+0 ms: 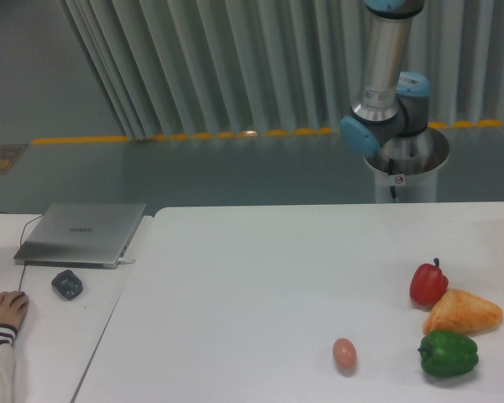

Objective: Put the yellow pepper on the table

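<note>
Yellow pepper was nowhere in your fixed camera's frame, so you could not place it from this view. You saw the large plain white table (260, 285) filling the lower centre and right of the frame. At its lower right sat a glossy red bell pepper (427, 283), an orange-yellow textured wedge (463, 311) touching it just below, and a dark green bell pepper (448, 353) beneath that. A small pinkish egg (344, 353) lay alone, left of the green pepper. In the upper right, you had the silver and blue robot arm (384, 75) rising out of the top edge; its end effector was out of frame. At the left, a smaller white desk (42, 336) carried a closed silver laptop (82, 232).
</note>
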Motion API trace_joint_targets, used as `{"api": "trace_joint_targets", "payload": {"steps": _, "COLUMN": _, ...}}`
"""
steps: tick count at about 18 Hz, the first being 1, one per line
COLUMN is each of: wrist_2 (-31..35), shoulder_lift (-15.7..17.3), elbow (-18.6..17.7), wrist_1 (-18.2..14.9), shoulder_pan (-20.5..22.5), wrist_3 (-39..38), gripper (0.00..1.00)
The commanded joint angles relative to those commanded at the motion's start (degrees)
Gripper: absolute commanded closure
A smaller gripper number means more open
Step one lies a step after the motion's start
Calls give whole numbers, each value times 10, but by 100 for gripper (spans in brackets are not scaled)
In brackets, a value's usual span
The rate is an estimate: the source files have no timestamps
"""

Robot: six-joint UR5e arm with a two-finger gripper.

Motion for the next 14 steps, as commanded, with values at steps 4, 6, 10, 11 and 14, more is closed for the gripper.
{"api": "trace_joint_targets", "payload": {"steps": 4, "wrist_2": 16, "shoulder_lift": -14, "elbow": -1, "wrist_1": 14, "shoulder_pan": 14, "wrist_3": -51, "gripper": 0}}
{"api": "trace_joint_targets", "payload": {"steps": 6, "wrist_2": 17, "shoulder_lift": -21, "elbow": -1, "wrist_1": 19, "shoulder_pan": 14, "wrist_3": -89, "gripper": 0}}
{"api": "trace_joint_targets", "payload": {"steps": 10, "wrist_2": 18, "shoulder_lift": -34, "elbow": -4, "wrist_1": 20, "shoulder_pan": 10, "wrist_3": -125, "gripper": 0}}
{"api": "trace_joint_targets", "payload": {"steps": 11, "wrist_2": 18, "shoulder_lift": -38, "elbow": -4, "wrist_1": 21, "shoulder_pan": 8, "wrist_3": -131, "gripper": 0}}
{"api": "trace_joint_targets", "payload": {"steps": 14, "wrist_2": 19, "shoulder_lift": -45, "elbow": -11, "wrist_1": 24, "shoulder_pan": 6, "wrist_3": -140, "gripper": 0}}
